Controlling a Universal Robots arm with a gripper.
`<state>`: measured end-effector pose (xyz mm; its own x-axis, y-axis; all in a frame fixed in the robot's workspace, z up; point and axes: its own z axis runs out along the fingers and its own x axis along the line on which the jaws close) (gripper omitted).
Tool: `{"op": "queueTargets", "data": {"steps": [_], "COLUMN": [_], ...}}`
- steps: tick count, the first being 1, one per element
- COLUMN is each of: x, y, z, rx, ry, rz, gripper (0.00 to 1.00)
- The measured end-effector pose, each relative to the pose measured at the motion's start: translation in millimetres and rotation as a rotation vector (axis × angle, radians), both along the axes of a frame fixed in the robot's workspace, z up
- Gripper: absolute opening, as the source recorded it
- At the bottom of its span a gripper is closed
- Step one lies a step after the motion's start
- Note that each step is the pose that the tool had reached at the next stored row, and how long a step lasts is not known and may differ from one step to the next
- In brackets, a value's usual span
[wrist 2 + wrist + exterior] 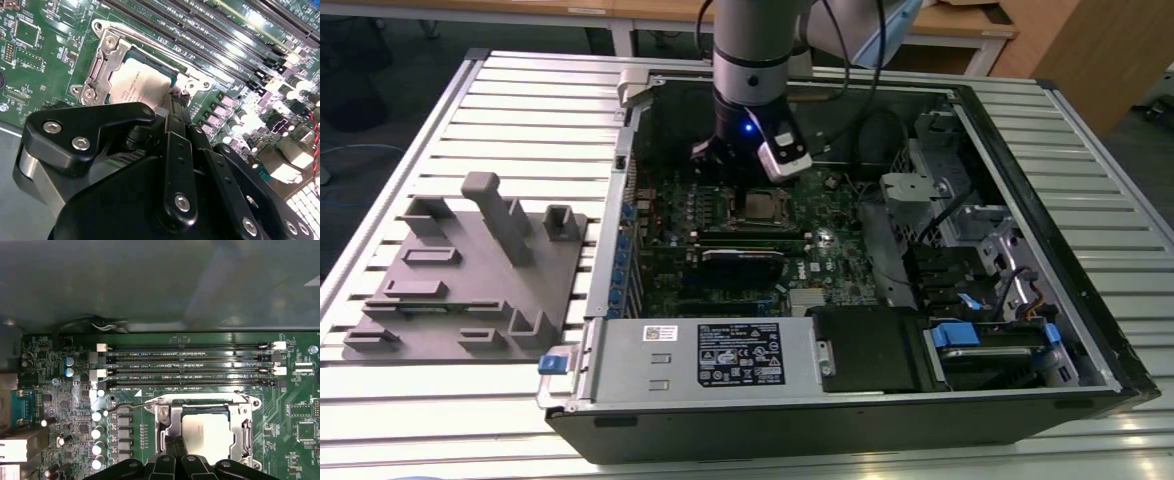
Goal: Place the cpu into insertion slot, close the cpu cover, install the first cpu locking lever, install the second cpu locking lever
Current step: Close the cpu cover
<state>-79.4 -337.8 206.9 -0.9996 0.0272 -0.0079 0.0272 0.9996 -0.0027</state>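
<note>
cpu (136, 84) framed by cpu cover (101, 52) | end effector (176, 106) just beside cpu

One cpu (207, 434), one cpu cover (166, 416) and several long memory slots (185, 360).

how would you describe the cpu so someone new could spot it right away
Look inside the open computer case, at the green motherboard. Beside the row of long memory slots sits the cpu: a flat square with a pale silvery top, ringed by the metal cpu cover, unlike the small dark chips around it.
</note>
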Motion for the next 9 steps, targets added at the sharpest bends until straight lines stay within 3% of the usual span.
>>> {"op": "queueTargets", "data": {"steps": [9], "x": [-0.4], "y": [0.5], "z": [-2.6], "rx": [-0.0001], "ry": [0.0001], "rz": [0.000], "gripper": [0.11]}}
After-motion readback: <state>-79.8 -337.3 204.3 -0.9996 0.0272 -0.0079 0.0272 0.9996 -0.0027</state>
